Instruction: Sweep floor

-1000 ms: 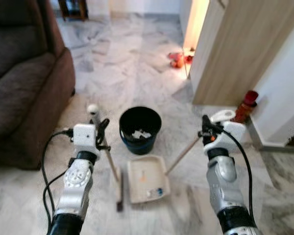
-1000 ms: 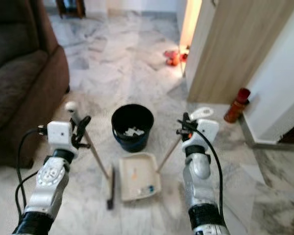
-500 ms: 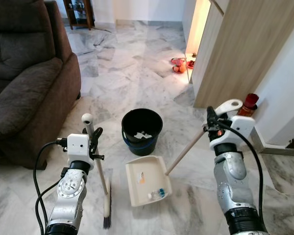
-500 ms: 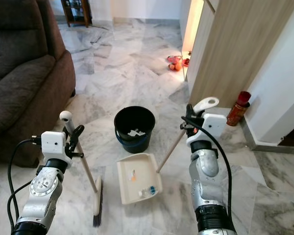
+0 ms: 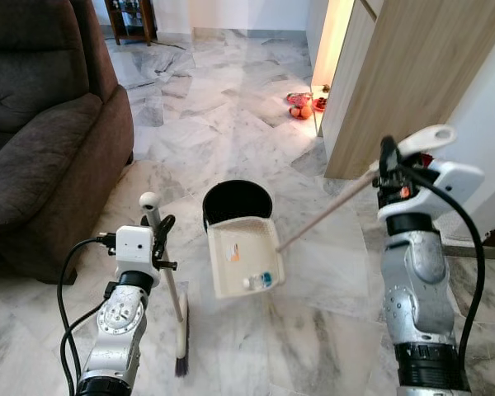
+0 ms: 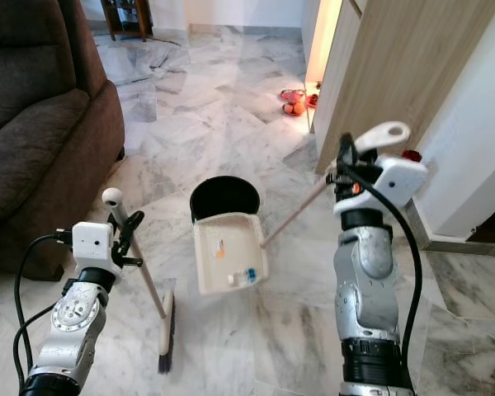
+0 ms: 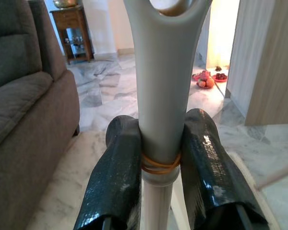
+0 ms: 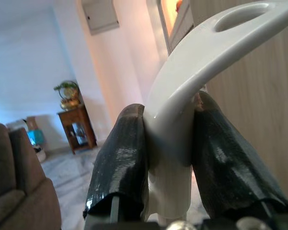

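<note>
My left gripper [image 5: 160, 224] is shut on the upper part of a pale broom handle [image 7: 159, 86], just below its rounded tip. The broom stands nearly upright, and its dark bristle head [image 5: 181, 346] rests on the marble floor. My right gripper [image 5: 387, 157] is raised at chest height, shut on the white looped grip [image 8: 182, 96] of a long-handled dustpan. The cream dustpan [image 5: 241, 256] hangs off the floor, with its far edge against the near rim of the black bin [image 5: 235, 198]. Small bits of rubbish [image 5: 259, 280] lie in the pan.
A dark brown sofa [image 5: 41, 148] fills the left side. A wooden cabinet [image 5: 396, 74] and a white wall stand at the right, with a red bottle [image 6: 410, 154] at their foot behind my right wrist. Red items [image 5: 301, 106] lie on the floor farther off.
My right gripper has risen and lifted the dustpan off the floor, up toward the bin's near rim. The broom has stayed nearly still in the left gripper.
</note>
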`<state>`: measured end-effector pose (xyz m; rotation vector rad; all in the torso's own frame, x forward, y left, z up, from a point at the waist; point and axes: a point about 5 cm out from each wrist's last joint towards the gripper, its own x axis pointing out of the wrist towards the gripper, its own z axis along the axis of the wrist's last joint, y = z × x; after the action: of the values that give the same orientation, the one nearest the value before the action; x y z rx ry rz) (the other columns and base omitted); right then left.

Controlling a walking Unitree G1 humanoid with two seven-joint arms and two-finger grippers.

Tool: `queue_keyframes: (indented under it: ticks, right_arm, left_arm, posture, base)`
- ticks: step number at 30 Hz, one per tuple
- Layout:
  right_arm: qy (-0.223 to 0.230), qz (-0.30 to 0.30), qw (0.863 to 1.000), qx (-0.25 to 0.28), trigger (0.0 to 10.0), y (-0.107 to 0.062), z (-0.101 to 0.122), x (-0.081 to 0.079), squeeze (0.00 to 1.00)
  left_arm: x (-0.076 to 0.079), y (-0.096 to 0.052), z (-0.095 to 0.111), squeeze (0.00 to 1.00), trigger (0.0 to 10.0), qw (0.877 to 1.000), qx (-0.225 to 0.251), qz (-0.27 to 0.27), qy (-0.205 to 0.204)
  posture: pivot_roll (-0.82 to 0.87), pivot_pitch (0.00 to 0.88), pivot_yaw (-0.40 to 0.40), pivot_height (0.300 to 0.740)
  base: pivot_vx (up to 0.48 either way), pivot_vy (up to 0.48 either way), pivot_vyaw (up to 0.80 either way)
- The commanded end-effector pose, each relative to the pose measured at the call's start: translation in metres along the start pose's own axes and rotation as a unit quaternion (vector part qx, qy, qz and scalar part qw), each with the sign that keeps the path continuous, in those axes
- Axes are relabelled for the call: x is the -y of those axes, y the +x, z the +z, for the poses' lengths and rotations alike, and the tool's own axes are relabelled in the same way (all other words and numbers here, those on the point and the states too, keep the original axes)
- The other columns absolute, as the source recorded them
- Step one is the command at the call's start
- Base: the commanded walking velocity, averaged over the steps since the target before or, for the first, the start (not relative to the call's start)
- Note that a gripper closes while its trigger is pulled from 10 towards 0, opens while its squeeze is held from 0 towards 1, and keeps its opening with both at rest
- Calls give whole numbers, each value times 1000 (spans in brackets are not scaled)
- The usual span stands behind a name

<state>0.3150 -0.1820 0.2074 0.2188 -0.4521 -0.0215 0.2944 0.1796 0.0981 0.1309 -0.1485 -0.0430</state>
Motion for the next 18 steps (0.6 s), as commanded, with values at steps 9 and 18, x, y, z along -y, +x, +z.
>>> queue_keyframes:
  ticks: [9, 18]
  right_arm:
    - [22, 7, 998, 64, 10000, 11, 32, -11, 0]
    - [28, 10, 998, 61, 10000, 12, 34, -16, 0]
  left_arm:
    - [-3, 0, 2, 0, 10000, 1000, 11, 2, 15]
    - [-8, -7, -4, 0, 10000, 1000, 4, 14, 25]
  posture:
    - [-8, 89, -10, 740]
    - [-6, 91, -10, 740]
  base:
    - [0, 0, 0]
    - [250, 0, 0]
